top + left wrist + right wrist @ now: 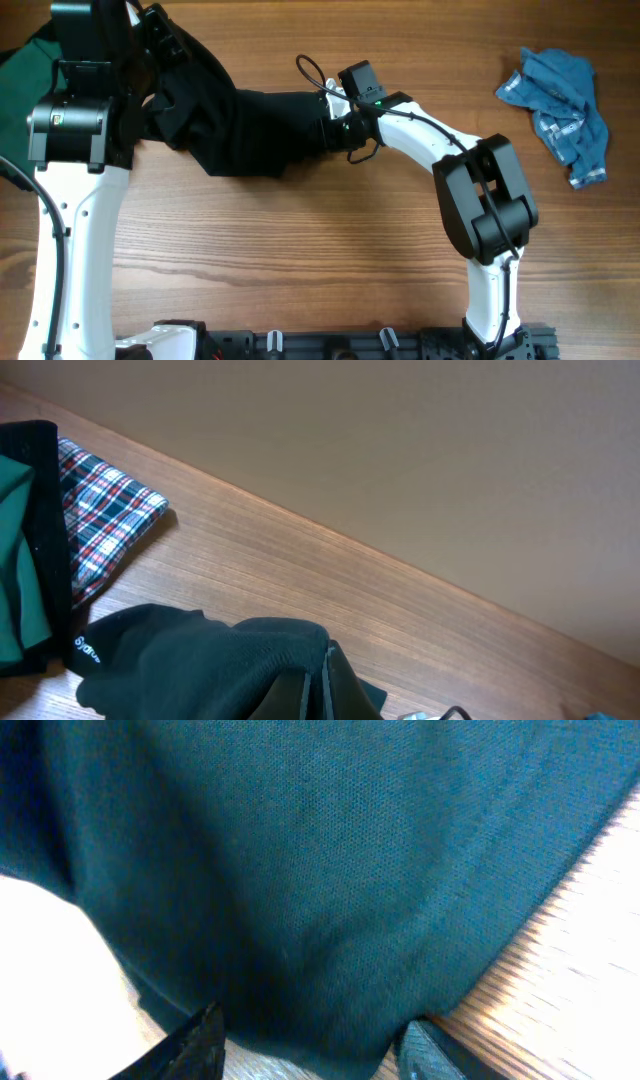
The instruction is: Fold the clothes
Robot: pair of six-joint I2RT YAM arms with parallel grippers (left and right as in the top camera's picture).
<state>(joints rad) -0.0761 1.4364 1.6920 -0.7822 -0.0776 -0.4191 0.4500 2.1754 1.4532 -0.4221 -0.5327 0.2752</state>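
My left hand (315,688) is clamped on the soft, limp shirt (250,125), my right hand (312,1032) gapes around its right end, where I'd pinch it.

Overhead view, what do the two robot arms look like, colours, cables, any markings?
The left arm and right arm have white tubular links and black joint housings. A thin black cable loops by the right wrist, where a green light glows. Its fingers are black.

Wooden table (300,250) with black shirt (240,130), blue garment (560,110)
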